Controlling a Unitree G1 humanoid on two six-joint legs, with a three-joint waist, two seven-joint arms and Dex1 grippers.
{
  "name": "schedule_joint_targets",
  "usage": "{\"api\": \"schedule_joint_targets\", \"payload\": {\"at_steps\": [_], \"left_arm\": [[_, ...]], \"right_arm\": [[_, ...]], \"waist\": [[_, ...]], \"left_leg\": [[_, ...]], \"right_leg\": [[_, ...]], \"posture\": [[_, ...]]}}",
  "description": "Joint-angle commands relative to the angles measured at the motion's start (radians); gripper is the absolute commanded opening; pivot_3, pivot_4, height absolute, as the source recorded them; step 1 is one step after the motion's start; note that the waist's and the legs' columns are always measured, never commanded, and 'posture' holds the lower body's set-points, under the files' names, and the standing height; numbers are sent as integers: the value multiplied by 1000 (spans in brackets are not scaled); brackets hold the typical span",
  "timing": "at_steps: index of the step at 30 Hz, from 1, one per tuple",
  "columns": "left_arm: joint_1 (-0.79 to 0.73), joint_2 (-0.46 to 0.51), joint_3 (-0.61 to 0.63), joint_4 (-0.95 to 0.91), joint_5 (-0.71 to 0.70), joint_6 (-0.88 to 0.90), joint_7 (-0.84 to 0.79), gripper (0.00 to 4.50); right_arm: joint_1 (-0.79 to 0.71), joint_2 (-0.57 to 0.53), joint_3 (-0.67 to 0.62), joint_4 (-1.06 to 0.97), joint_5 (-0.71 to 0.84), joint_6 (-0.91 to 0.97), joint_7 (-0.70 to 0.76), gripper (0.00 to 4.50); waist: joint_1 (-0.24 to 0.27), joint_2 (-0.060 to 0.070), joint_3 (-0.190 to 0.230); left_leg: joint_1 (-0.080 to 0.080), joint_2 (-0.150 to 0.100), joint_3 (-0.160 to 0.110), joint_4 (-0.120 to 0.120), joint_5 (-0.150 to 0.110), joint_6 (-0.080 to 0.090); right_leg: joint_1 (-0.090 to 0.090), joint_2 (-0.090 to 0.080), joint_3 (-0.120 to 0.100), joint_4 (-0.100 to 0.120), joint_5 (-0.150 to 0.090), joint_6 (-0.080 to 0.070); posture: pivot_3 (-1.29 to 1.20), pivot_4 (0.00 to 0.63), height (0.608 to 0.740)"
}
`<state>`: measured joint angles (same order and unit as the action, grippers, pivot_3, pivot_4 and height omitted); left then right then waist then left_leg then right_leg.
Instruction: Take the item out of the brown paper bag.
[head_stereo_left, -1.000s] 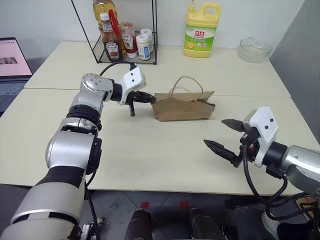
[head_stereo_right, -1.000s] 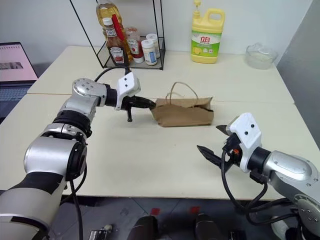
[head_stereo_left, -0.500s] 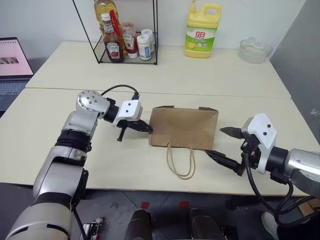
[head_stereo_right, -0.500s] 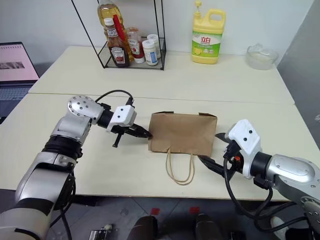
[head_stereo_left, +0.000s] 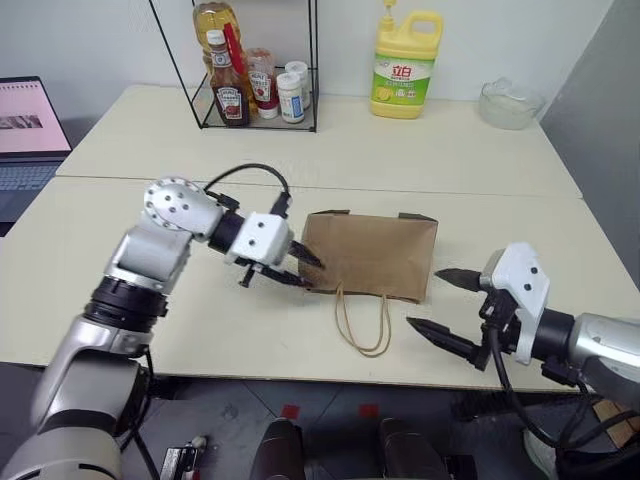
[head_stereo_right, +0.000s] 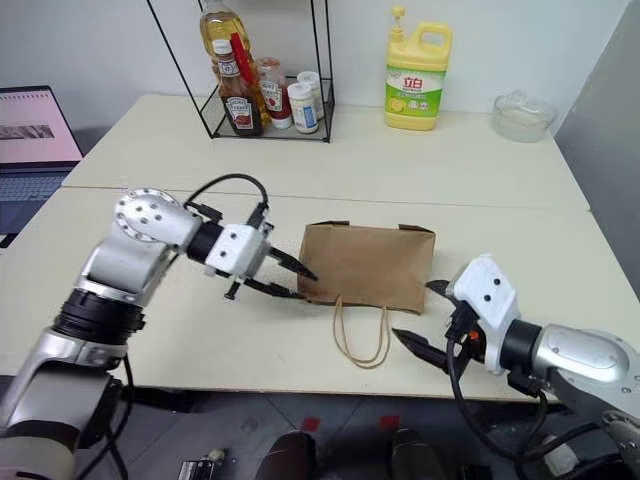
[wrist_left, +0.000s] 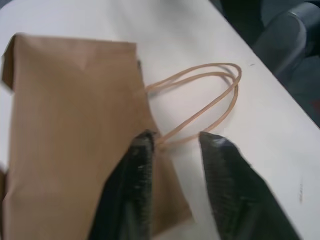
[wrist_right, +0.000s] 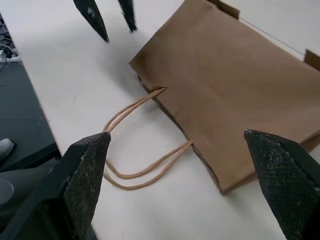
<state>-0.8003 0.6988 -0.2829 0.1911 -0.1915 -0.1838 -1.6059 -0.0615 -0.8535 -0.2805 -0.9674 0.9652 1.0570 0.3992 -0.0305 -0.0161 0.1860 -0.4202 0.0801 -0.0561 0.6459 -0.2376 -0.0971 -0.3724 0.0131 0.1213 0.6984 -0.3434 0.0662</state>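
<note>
The brown paper bag (head_stereo_left: 370, 255) lies flat on the table, its two looped cord handles (head_stereo_left: 362, 325) trailing toward the front edge. The item is hidden. My left gripper (head_stereo_left: 310, 273) sits at the bag's near-left corner with its fingers apart; in the left wrist view one finger (wrist_left: 140, 165) overlaps the bag's edge (wrist_left: 75, 125) where a handle is fixed, and nothing is clamped. My right gripper (head_stereo_left: 425, 298) stands wide open just off the bag's near-right corner, with the bag (wrist_right: 235, 85) and handles (wrist_right: 140, 150) ahead of it and nothing in its fingers.
A black wire rack (head_stereo_left: 255, 85) with sauce bottles stands at the back left, with a yellow detergent jug (head_stereo_left: 403, 62) and a glass bowl (head_stereo_left: 508, 102) along the back. A laptop (head_stereo_left: 30, 130) sits far left. The table's front edge (head_stereo_left: 300, 372) runs just past the handles.
The bag was turned over toward the front and now lies flat with its handles near me. My left gripper, shut on its left edge before, has opened and drawn back.
</note>
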Motion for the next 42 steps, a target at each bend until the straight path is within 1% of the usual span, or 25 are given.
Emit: {"api": "schedule_joint_targets", "payload": {"at_steps": [1,3,6,12,18,27,32,35,38,40,42], "left_arm": [[0,-44,-19,68,40,-195,5,2697],[-14,-59,-44,119,55,-279,-6,3282],[-43,-83,-72,199,73,-372,-9,3282],[-61,-174,-92,284,83,-457,7,3282],[-64,-209,-116,332,121,-521,19,3282],[-88,-286,-150,421,232,-625,139,3282],[-102,-296,-166,441,247,-658,159,3282],[-97,-291,-177,438,232,-663,147,2662],[-90,-283,-174,406,196,-623,133,1797],[-73,-282,-162,363,145,-525,111,1153],[-57,-280,-146,319,100,-417,104,523]], "right_arm": [[29,-12,0,-50,22,-27,-4,4500],[50,-11,2,-61,25,-31,-12,4500],[68,-12,10,-71,20,-38,-20,4500],[83,-8,30,-77,8,-55,-47,4500],[87,-14,57,-79,0,-66,-58,4500],[70,-25,96,-74,-11,-76,-60,4500],[61,-31,108,-71,-15,-78,-57,4500],[56,-34,114,-69,-25,-83,-53,4500],[57,-38,122,-70,-51,-97,-44,4500],[59,-43,134,-71,-76,-109,-34,4500],[61,-61,168,-77,-135,-149,-4,4500]], "waist": [[0,0,0],[0,0,0],[0,0,0],[0,0,0],[-1,0,0],[0,0,0],[0,0,0],[0,0,0],[-1,0,0],[-1,0,0],[-1,0,0]], "left_leg": [[0,0,0,0,0,0],[0,0,0,0,0,0],[0,0,0,0,0,0],[0,0,0,0,0,0],[0,0,0,0,0,0],[0,-1,0,0,0,0],[0,-1,0,0,0,0],[1,-1,0,0,0,0],[1,-1,0,0,0,0],[1,-1,0,0,0,0],[1,-1,-1,0,0,1]], "right_leg": [[0,0,0,0,0,0],[0,0,0,0,0,0],[0,0,0,0,0,0],[0,0,0,0,0,0],[0,0,0,0,0,0],[1,0,1,0,0,0],[1,0,1,0,0,0],[1,0,1,0,0,0],[1,0,1,0,0,0],[1,0,0,0,0,0],[1,0,1,0,0,0]], "posture": [[0,150,740],[0,150,740],[0,150,740],[0,150,740],[0,150,740],[0,150,740],[0,150,740],[0,150,740],[0,150,740],[0,150,740],[0,150,740]]}}
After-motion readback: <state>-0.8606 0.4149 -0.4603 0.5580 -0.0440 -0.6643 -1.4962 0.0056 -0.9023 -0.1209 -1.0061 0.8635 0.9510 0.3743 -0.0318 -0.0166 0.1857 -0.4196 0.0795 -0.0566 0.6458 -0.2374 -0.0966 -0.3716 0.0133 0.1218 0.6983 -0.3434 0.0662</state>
